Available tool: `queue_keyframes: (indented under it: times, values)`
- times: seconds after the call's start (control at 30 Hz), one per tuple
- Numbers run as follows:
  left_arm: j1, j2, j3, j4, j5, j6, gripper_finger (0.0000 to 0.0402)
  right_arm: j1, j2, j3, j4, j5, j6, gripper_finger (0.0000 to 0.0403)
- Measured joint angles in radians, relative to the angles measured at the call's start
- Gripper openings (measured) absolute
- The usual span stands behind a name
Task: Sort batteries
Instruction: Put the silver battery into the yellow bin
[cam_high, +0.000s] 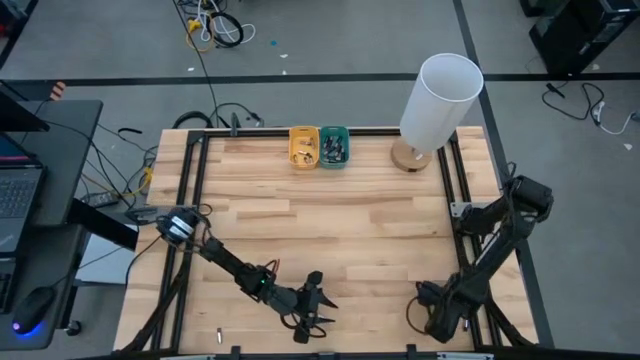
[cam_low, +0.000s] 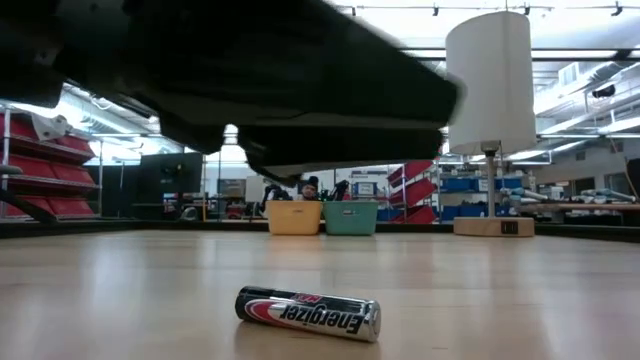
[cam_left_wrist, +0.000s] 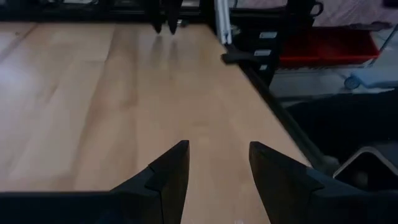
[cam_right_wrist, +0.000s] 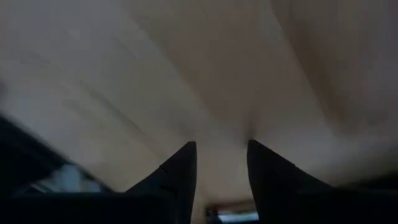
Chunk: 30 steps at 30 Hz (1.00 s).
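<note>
While my left end effector (cam_high: 318, 303) hovers with fingers apart near the desk's (cam_high: 350, 220) front edge, a lone battery (cam_high: 219, 336) lies well to its left. Other batteries fill the yellow tray (cam_high: 304, 147) and teal tray (cam_high: 334, 147). My right end effector (cam_right_wrist: 221, 163) moves, fingers apart.

battery (cam_low: 308, 313) labelled "Energizer", upside down
</note>
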<state>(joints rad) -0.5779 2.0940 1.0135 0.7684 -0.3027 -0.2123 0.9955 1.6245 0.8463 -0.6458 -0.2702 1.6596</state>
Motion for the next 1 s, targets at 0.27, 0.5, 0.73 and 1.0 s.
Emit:
queue_keyframes:
  times: [0.27, 0.5, 0.73, 1.0]
  values:
    - [0.011, 0.028, 0.039, 0.007, 0.000, 0.008, 0.0183, 0.052, 0.072, 0.017, -0.005, -0.112, -0.033, 0.0129]
    - [0.011, 0.028, 0.039, 0.018, 0.000, 0.018, 0.0183, 0.066, 0.079, 0.051, -0.036, -0.206, -0.201, 0.0152]
    - [0.011, 0.028, 0.038, 0.020, 0.000, 0.018, 0.0183, 0.057, 0.117, 0.053, -0.024, -0.352, -0.235, 0.0225]
    - [0.002, 0.028, 0.038, -0.006, 0.000, -0.001, 0.0183, 0.039, 0.208, 0.059, -0.031, -0.437, -0.175, 0.0255]
